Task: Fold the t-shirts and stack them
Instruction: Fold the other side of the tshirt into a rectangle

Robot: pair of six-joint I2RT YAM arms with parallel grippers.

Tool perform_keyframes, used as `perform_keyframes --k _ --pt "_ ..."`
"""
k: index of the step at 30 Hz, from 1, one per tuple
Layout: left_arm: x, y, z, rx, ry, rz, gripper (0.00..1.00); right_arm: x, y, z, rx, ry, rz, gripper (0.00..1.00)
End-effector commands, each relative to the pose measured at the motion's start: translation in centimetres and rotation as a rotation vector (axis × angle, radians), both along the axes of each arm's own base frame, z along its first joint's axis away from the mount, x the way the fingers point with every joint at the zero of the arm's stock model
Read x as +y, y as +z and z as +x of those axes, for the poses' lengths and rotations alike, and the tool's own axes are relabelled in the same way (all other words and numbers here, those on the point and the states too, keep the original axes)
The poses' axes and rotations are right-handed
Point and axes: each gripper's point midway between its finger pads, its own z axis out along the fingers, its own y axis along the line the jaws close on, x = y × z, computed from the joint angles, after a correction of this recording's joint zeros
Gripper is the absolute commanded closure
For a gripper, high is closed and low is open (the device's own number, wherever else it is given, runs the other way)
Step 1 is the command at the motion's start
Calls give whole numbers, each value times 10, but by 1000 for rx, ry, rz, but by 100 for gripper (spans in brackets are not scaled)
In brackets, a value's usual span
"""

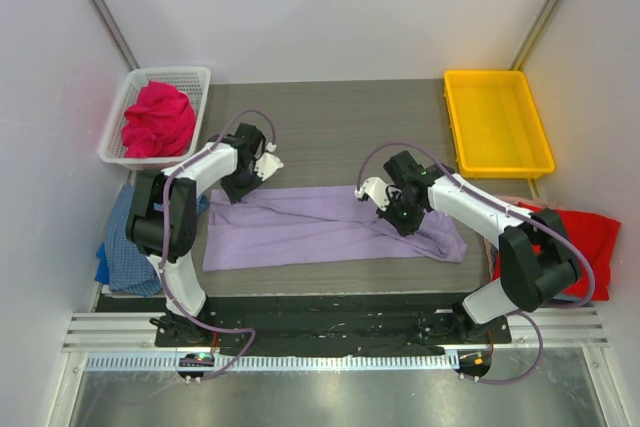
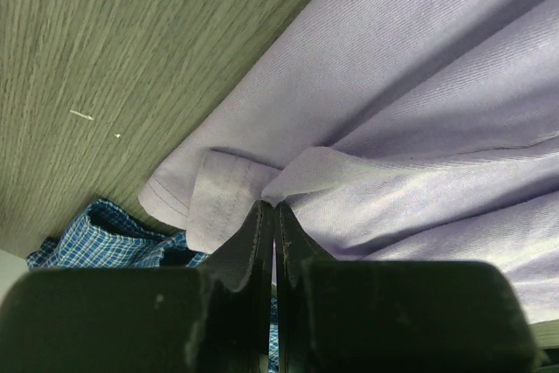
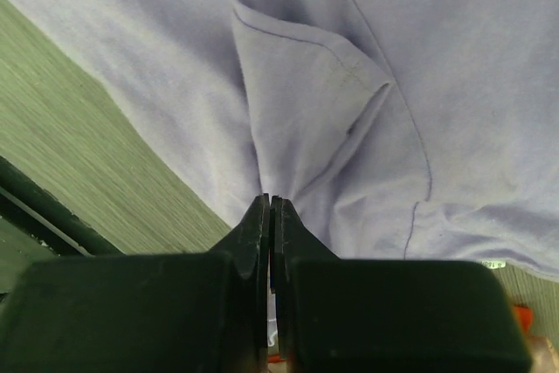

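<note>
The lavender t-shirt (image 1: 320,225) lies in the middle of the table (image 1: 340,127), folded into a long band running from 9 o'clock to 3 o'clock in the top view. Its near edge is fairly straight and its 3 o'clock end is rumpled.

At the band's 10 o'clock corner the left gripper (image 1: 242,183) is down on the cloth. In the left wrist view its fingers are pressed together with a hemmed fold of lavender fabric pinched at the tips. Toward the 3 o'clock end the right gripper (image 1: 401,213) is down on the cloth. Its fingers are likewise closed to a hairline, nipping a gathered pleat beside a sleeve seam.

The blue checked t-shirt (image 1: 125,247) is bunched at 8 o'clock, partly off the table's edge, just beside the lavender corner. The red t-shirt (image 1: 585,237) lies crumpled at 4 o'clock, past the right arm. The magenta-pink t-shirt (image 1: 158,119) is heaped in the white mesh basket (image 1: 195,75) at 10 o'clock. The yellow tray (image 1: 500,169) sits at 2 o'clock, well apart from the lavender cloth.
</note>
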Motion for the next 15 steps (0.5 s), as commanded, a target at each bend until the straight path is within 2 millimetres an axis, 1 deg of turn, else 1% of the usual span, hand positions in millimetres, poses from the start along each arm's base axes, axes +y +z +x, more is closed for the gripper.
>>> perform_keyframes --k 1,6,8,10,12,14,15 --pt "3 16 5 -52 1 10 95 4 7 -11 0 19 16 99" --pt "3 15 3 -48 0 13 96 2 3 -28 43 53 -3 99" --pt "4 15 4 -47 0 15 96 2 3 -32 47 62 -4 99" --pt "3 17 5 -51 3 13 95 1 7 -33 35 67 -6 99" --pt "2 18 7 -53 1 10 96 0 11 -26 -3 64 -14 99" --pt "2 19 8 -53 5 7 96 1 17 -18 -33 53 -15 93" --pt "2 19 8 -52 6 9 96 2 19 -14 -46 51 -17 82"
